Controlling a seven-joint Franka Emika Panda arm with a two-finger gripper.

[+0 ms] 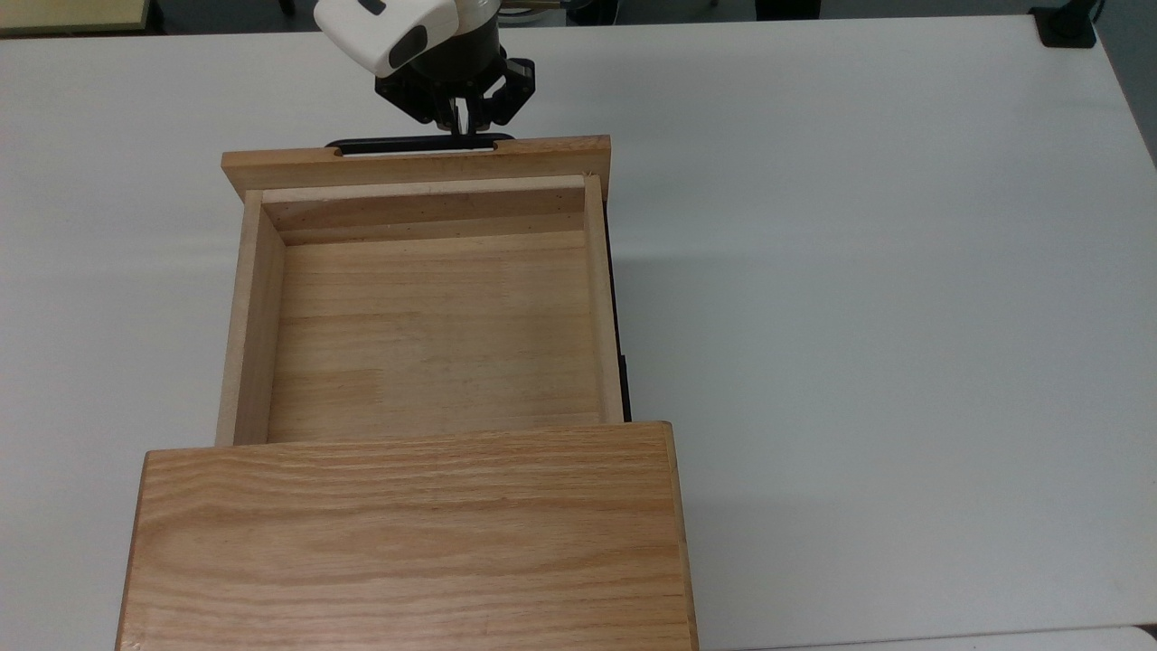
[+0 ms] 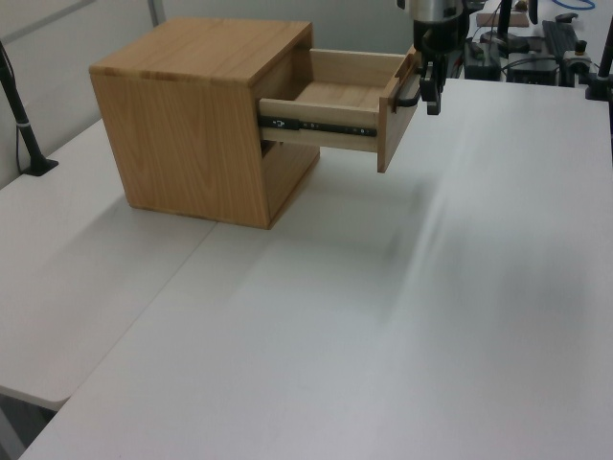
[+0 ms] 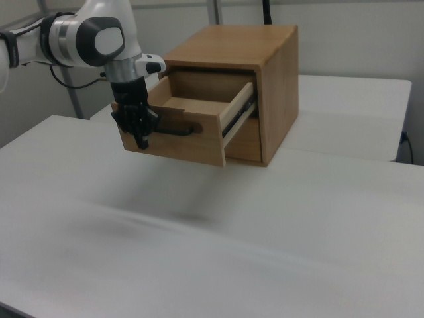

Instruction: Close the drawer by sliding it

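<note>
The drawer (image 1: 434, 334) is a shallow light-wood tray pulled far out of the cabinet (image 1: 407, 542), and it is empty. Its wider front panel (image 1: 416, 165) carries a thin black bar handle (image 1: 416, 143). My gripper (image 1: 459, 125) is shut and points down, its black fingertips pressing on the outer side of the handle, right of the handle's middle in the top view. In the left view the gripper (image 2: 431, 96) stands against the handle (image 2: 410, 92) on the front panel (image 2: 395, 123). In the right view the gripper (image 3: 142, 139) covers the handle's (image 3: 180, 130) left end.
The oak-grained cabinet (image 2: 192, 125) stands on a white table (image 1: 859, 271), with bare tabletop on the top view's right. A black slide rail (image 2: 321, 125) shows along the drawer's side. A black post (image 2: 24, 125) stands at the left view's left, and equipment (image 2: 546, 38) behind the arm.
</note>
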